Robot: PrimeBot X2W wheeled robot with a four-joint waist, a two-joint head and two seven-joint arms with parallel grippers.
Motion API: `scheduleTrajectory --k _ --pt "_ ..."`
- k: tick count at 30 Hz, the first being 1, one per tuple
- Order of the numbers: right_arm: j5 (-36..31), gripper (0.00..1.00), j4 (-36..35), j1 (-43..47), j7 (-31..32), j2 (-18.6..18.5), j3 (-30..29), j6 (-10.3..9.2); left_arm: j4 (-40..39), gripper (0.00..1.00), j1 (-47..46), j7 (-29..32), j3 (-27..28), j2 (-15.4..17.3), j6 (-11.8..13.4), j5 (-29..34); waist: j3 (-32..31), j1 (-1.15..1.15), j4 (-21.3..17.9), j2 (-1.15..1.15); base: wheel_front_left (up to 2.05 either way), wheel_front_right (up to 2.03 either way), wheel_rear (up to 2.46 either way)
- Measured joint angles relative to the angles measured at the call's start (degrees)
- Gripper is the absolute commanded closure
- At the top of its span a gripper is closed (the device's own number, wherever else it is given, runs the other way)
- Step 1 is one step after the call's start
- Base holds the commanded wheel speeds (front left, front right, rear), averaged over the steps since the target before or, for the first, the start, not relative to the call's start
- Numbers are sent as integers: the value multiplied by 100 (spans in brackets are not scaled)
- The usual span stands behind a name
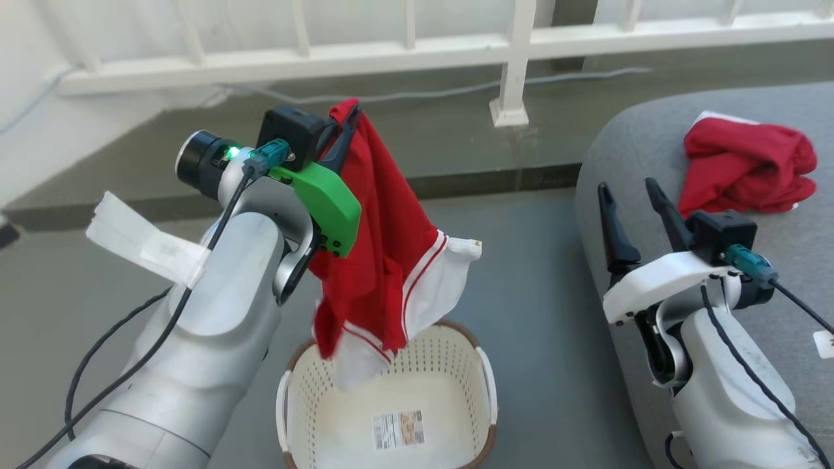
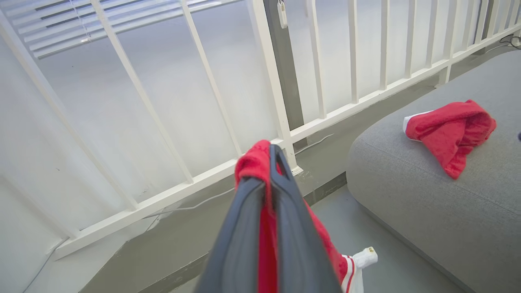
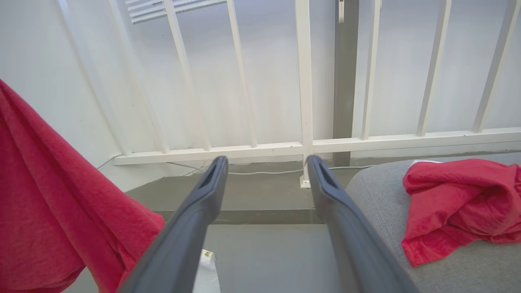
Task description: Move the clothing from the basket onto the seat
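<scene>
Your left gripper (image 1: 348, 121) is clamped on the red jersey (image 1: 371, 247), which dangles over the basket (image 1: 486, 384). Your right gripper (image 1: 627, 189) is wide open and empty, right by the seat (image 1: 625, 143) where the other red garment (image 1: 749, 169) lies.

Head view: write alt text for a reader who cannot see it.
The left gripper, shut on a red jersey with white trim, holds it above the cream basket on the floor. A second red garment lies on the grey seat at right, near the open right gripper.
</scene>
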Motion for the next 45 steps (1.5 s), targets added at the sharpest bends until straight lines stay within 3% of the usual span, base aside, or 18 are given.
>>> scheduleTrajectory --k 9,28,45 --pt "-23 0 0 8 160 46 364 153 -63 100 28 204 -3 -54 4 -311 -348 0 -110 0 0 0 0" --pt "-271 0 330 -162 388 167 1601 600 -634 100 102 263 -421 -69 201 -784 -242 0 -100 0 0 0 0" --pt "-203 0 1151 -662 291 180 2361 705 -1101 100 -23 288 -1132 -68 399 -1177 -151 1 256 0 0 0 0"
